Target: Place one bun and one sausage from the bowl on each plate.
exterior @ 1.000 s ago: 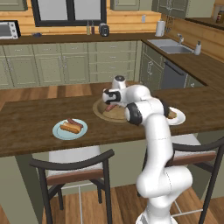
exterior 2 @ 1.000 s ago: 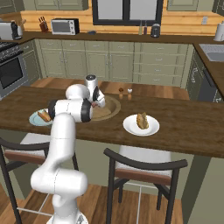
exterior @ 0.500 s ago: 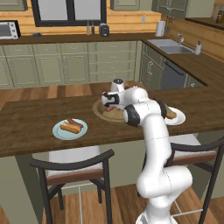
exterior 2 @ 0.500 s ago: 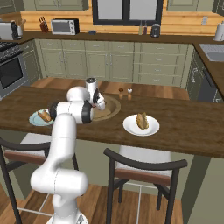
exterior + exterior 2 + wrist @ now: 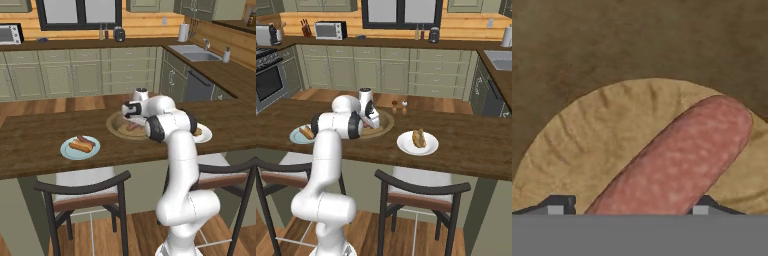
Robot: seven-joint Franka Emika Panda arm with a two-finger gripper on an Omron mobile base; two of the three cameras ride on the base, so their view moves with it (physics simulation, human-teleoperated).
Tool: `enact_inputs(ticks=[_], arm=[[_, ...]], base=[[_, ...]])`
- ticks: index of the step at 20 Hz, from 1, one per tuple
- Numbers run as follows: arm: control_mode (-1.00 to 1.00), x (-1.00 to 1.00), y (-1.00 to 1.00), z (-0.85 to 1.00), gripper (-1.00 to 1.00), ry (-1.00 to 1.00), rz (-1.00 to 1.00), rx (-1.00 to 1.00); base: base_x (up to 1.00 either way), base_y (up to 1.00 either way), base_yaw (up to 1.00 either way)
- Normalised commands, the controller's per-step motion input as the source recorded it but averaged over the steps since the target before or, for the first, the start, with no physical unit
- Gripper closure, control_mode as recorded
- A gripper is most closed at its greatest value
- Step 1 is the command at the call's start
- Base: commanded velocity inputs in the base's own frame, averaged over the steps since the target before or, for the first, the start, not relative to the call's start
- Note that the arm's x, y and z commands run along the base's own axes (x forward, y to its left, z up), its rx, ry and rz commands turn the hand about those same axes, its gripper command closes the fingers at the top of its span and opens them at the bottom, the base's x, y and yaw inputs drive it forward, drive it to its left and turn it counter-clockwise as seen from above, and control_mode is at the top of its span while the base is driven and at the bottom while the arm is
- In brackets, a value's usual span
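Observation:
The tan bowl (image 5: 116, 124) (image 5: 385, 120) sits mid-counter, and my gripper (image 5: 132, 124) (image 5: 372, 125) reaches down into it. In the hand view a reddish-brown sausage (image 5: 677, 160) lies slantwise on the bowl's floor (image 5: 587, 135). My gripper (image 5: 631, 207) is open and straddles the sausage's near end, the left fingertip (image 5: 559, 204) still a little off it. The light blue plate (image 5: 67, 150) (image 5: 295, 136) carries a bun (image 5: 80, 146) and a sausage (image 5: 86, 141). A bun (image 5: 418, 137) lies on the white plate (image 5: 406, 147) (image 5: 205, 134).
Salt and pepper shakers (image 5: 399, 106) stand behind the bowl. Two dark chairs (image 5: 85, 192) (image 5: 421, 192) are pushed in under the counter's near edge. The sink (image 5: 195, 54) and cabinets lie across the aisle beyond.
My hand has dipped lower into the bowl, down over the sausage. The plates and what lies on them have not moved.

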Motion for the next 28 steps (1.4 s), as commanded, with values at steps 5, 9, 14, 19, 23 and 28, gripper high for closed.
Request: enact_inputs(ticks=[5, 9, 14, 19, 23, 28], arm=[[-1.00, -0.79, -0.40, 0.37, 1.00, -0.07, -0.07, 0.12], [-1.00, -0.37, -0.25, 1.00, 1.00, -0.36, -0.10, 0.14], [-1.00, -0.61, -0.79, 1.00, 1.00, -0.10, -0.34, 0.18], [-1.00, -0.52, -0.99, 0.94, 1.00, 0.04, -0.55, 0.19], [-1.00, -0.05, -0.80, 0.16, 1.00, 0.39, -0.72, 0.03], [-1.00, 0.00, -0.71, -0.38, 1.00, 0.52, -0.74, 0.04]], base=[[0.00, 0.00, 0.00], [0.00, 0.00, 0.00], [0.00, 0.00, 0.00], [0.00, 0.00, 0.00], [0.00, 0.00, 0.00], [0.00, 0.00, 0.00]])
